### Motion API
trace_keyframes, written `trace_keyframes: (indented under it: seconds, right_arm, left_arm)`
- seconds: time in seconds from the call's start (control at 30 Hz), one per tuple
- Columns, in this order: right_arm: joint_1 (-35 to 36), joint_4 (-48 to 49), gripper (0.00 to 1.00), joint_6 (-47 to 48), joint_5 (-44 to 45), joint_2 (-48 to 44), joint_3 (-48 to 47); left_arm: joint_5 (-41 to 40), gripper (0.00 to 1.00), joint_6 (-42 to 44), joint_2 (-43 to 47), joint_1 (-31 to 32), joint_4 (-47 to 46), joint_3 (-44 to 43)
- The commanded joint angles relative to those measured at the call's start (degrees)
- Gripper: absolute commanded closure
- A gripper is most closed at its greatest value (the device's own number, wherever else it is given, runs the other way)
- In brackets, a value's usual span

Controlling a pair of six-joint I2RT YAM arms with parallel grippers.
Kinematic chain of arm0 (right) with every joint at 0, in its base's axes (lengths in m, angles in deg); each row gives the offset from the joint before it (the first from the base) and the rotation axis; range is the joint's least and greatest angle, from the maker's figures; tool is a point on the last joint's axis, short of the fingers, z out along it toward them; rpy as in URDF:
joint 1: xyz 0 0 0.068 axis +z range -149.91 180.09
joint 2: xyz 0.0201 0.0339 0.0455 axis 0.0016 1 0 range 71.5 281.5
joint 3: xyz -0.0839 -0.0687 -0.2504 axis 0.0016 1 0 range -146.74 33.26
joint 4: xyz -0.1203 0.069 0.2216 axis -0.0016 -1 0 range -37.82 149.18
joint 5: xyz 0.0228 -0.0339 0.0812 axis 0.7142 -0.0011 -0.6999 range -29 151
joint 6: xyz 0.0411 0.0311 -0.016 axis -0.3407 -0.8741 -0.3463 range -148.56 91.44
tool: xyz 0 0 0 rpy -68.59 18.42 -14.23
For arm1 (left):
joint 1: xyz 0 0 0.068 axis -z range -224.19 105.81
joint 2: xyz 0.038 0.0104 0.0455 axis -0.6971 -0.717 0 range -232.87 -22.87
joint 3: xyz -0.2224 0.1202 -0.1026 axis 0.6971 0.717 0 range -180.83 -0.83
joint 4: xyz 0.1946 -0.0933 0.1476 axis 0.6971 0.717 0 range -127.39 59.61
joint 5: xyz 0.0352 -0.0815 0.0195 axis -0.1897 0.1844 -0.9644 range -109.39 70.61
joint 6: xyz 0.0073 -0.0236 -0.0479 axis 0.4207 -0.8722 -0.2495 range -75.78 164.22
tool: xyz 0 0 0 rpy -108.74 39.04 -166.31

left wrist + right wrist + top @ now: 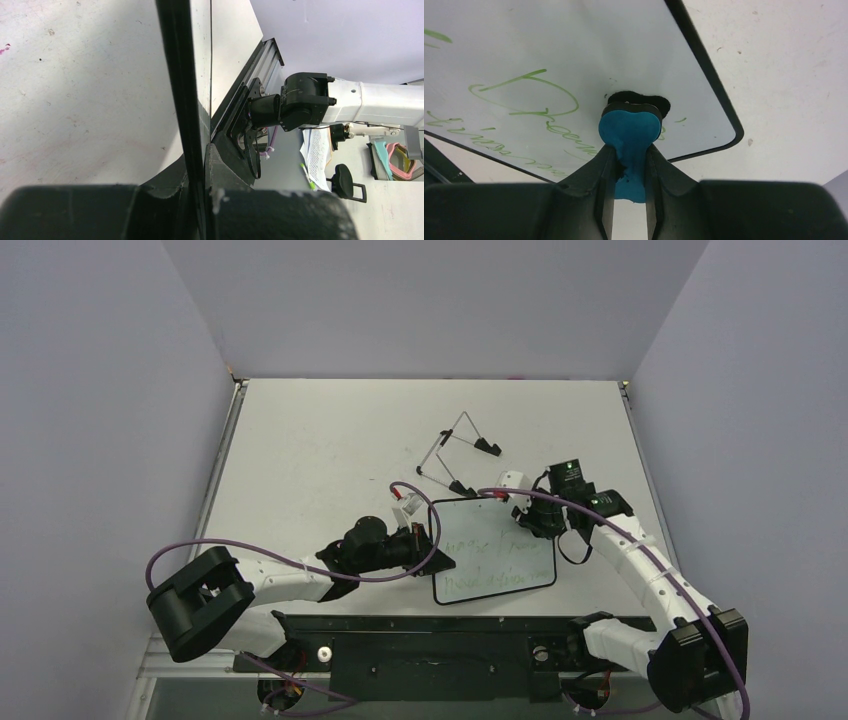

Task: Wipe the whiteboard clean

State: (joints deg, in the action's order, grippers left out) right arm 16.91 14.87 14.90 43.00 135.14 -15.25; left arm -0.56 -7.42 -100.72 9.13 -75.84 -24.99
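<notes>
1. Whiteboard (495, 558) at frame centre in the top view, just above the arm bases. Long axis left to right across the frame, slightly skewed. Two lines of green writing across it, unwiped.
2. Left gripper (432, 545): clamped tight on the board's left edge, black frame pinched between the fingers in the left wrist view. Board lifted well off the table (320, 440).
3. Right gripper (630, 200): closed hard on a blue eraser (630, 127), black felt face just off the board surface.
4. Key relation: felt hovering near the board's upper right corner in the top view, nearly all the writing left and lower left of it. Next stroke judged leftward along the long axis, then down a row and back.
5. Nearer arm for wiping: right, already just over the board. Left only as holder.
6. Edges: right frame edge and rounded corner just beside the felt, right of centre in the right wrist view. Little room that way, with a risk of sliding off the frame. Plenty of board toward the left of that frame.
7. Leftward limit: left fingers on the left edge. Probably a strip of ink near the clamp hard to reach without a bump.
8. Wire easel stand (460, 452) above the board's top edge in the top view, near but apart. Worth minding on any high stroke.
</notes>
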Motion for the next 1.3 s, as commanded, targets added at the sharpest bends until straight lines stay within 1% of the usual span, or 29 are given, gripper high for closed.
trace_keyframes:
  seconds: [0.0,0.03,0.1,0.2,0.27,0.37,0.47,0.53,0.57,0.67,0.8,0.9,1.0,1.1,1.17,1.2,1.23,1.27]
  right_arm:
    - [-0.7,6.0,1.0,-4.4,5.4,-0.9,-0.4]
    - [-1.0,7.9,1.0,-6.1,8.4,-0.7,-0.2]
    - [-1.9,9.2,1.0,-7.9,11.4,0.1,-0.1]
    - [-2.5,9.1,1.0,-8.2,12.2,0.8,-0.3]
    - [-2.4,6.7,1.0,-6.1,8.8,0.9,-0.5]
    - [-0.7,1.0,1.0,-0.5,0.4,0.3,-0.8]
    - [1.7,-2.2,1.0,3.4,-4.7,-0.8,-0.9]
    - [2.5,-3.0,1.0,3.5,-5.1,-1.0,-1.2]
    - [2.5,-2.1,1.0,2.8,-4.4,-1.0,-1.1]
    - [1.3,4.4,1.0,-3.1,4.3,-1.0,-0.3]
    - [-0.4,5.9,1.0,-4.6,8.9,-0.1,0.1]
    - [-0.7,5.4,1.0,-3.9,8.7,0.0,0.1]
    - [0.0,1.1,1.0,-0.3,2.9,0.5,-0.3]
    - [1.9,-0.7,1.0,1.6,0.2,0.3,-0.4]
    - [2.7,0.3,1.0,0.0,1.7,0.0,-0.4]
    - [2.7,2.5,1.0,-1.2,3.1,-0.1,-0.2]
    - [2.5,5.2,1.0,-3.7,6.5,-0.2,-0.1]
    - [1.6,6.2,1.0,-4.6,8.0,-0.3,0.1]
  left_arm:
    - [1.1,1.0,2.3,2.0,0.3,-2.1,-1.6]
    - [1.1,1.0,2.3,1.9,0.3,-2.1,-1.7]
    - [1.1,1.0,2.3,1.8,0.3,-2.2,-1.7]
    - [1.1,1.0,2.3,1.7,0.3,-2.4,-1.7]
    - [1.0,1.0,2.3,1.7,0.3,-2.3,-1.7]
    - [1.0,1.0,2.3,1.7,0.3,-2.5,-1.7]
    - [1.1,1.0,2.3,1.6,0.3,-2.5,-1.7]
    - [1.1,1.0,2.3,1.6,0.3,-2.5,-1.7]
    - [1.1,1.0,2.3,1.7,0.3,-2.5,-1.7]
    - [1.0,1.0,2.3,1.8,0.3,-2.5,-1.7]
    - [1.1,1.0,2.3,1.7,0.3,-2.4,-1.8]
    - [1.3,1.0,2.3,1.8,0.3,-2.3,-1.8]
    - [1.3,1.0,2.4,1.9,0.3,-2.1,-1.7]
    - [1.3,1.0,2.5,1.9,0.3,-2.0,-1.9]
    - [1.3,1.0,2.5,1.8,0.3,-2.0,-2.0]
    - [1.4,1.0,2.5,1.8,0.3,-2.1,-2.0]
    - [1.4,1.0,2.5,1.7,0.3,-2.1,-2.0]
    - [1.3,1.0,2.5,1.7,0.3,-2.0,-2.0]
